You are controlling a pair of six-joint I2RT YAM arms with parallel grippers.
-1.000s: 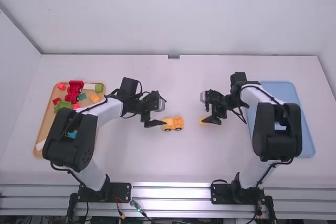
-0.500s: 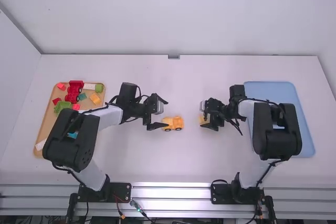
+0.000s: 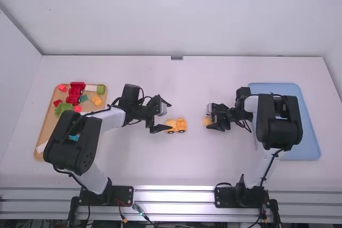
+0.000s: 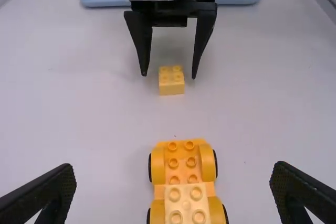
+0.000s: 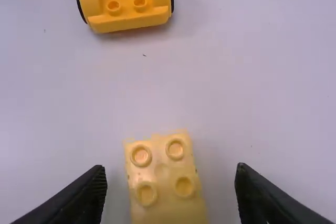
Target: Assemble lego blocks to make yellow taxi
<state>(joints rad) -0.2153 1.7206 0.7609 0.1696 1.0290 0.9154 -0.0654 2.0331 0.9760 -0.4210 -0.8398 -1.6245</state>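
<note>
- The left gripper (image 3: pixel 169 116) stood wide, empty between its fingers, just beside the yellow wheeled base (image 3: pixel 180 124), around the middle of the table (image 3: pixel 176 169).
- A paler yellow block (image 4: pixel 186 204) sat on top of the wheeled base, over the end toward the left gripper.
- The right gripper (image 3: pixel 208 118) was also spread, its fingers on either side of the loose yellow block (image 3: pixel 206 122), with a gap between each finger and the block.
- That loose block lay studs up, apart from the wheeled base and toward the table's right edge from it.
- Near the table's left edge lay the wooden tray (image 3: pixel 46 132). The red wheeled piece (image 3: pixel 76 93) was close to its far edge, the small green block (image 3: pixel 101 89) at its far right corner, the orange block (image 3: pixel 96 100) by its right edge, and a white block (image 3: pixel 41 147) near its near left corner.
- The blue tray (image 3: pixel 311 142) lay near the table's right edge, the right arm reaching over it.
</note>
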